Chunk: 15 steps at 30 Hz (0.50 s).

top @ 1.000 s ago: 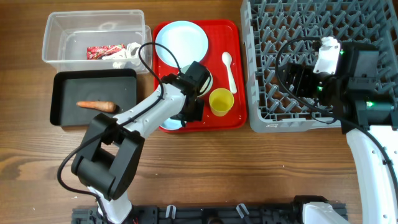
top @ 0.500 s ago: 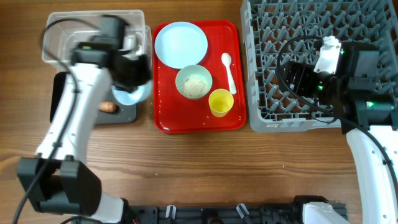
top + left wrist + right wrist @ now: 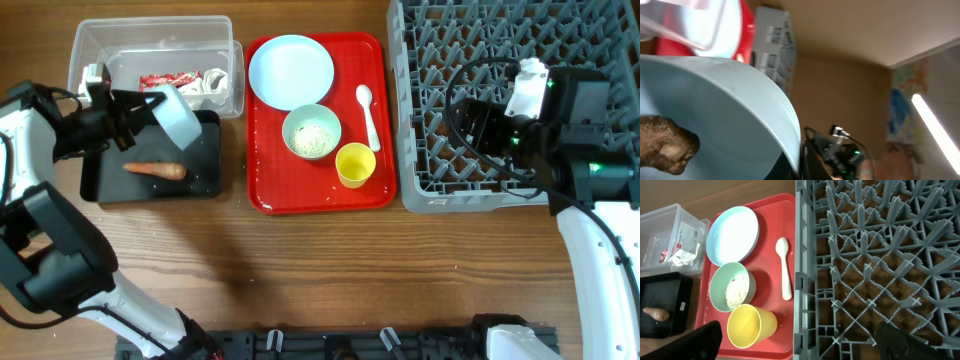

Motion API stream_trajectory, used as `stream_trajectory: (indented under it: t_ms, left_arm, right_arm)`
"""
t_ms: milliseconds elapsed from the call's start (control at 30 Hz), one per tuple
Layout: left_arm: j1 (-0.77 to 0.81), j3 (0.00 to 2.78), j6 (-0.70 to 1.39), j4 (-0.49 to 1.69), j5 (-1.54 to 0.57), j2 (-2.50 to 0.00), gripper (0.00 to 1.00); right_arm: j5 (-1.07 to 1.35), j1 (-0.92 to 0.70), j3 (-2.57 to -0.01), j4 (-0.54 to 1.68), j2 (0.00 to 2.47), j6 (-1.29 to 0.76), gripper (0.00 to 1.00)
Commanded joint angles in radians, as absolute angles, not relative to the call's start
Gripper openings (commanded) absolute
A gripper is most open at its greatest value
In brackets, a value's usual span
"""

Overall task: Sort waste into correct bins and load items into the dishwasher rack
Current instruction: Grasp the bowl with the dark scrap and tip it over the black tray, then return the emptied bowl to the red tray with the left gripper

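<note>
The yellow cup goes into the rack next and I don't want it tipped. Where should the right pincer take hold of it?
Probably best to grip the yellow cup by its rim from straight above, pinching the wall on the side facing the dishwasher rack. It stands upright with its mouth open, and the pale green bowl crowds the opposite side.

i'm looking into the pale blue bowl [image 3: 730,115], which fills the lower left. a small brown lump [image 3: 665,145] sits against its inner wall. past the rim i see the red tray [image 3: 746,20] and grey dishwasher rack [image 3: 772,45].
</note>
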<state>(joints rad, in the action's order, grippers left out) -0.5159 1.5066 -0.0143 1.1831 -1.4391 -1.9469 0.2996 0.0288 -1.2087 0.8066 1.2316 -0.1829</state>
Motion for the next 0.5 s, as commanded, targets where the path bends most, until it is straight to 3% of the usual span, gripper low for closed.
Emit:
stream_trajectory:
  t_ms: [0, 267, 367, 467]
  left_arm:
    - [-0.526, 1.505, 0.018, 1.188, -1.578, -1.948, 0.04]
    - [-0.525, 1.505, 0.034, 1.178, -1.533, -1.947, 0.04]
    - [-0.501, 1.507, 0.034, 1.171, -1.399, -1.918, 0.04]
    - [-0.426, 1.525, 0.034, 1.161, -1.131, -1.829, 0.04]
  right_arm:
    - [0.316, 0.025, -1.229, 0.802, 1.242, -0.194, 1.00]
    - [0.316, 0.025, -1.229, 0.802, 1.242, -0.193, 1.00]
    - [0.315, 0.025, -1.229, 0.803, 1.242, -0.189, 1.00]
    - [0.316, 0.025, -1.229, 0.801, 1.242, -0.186, 1.00]
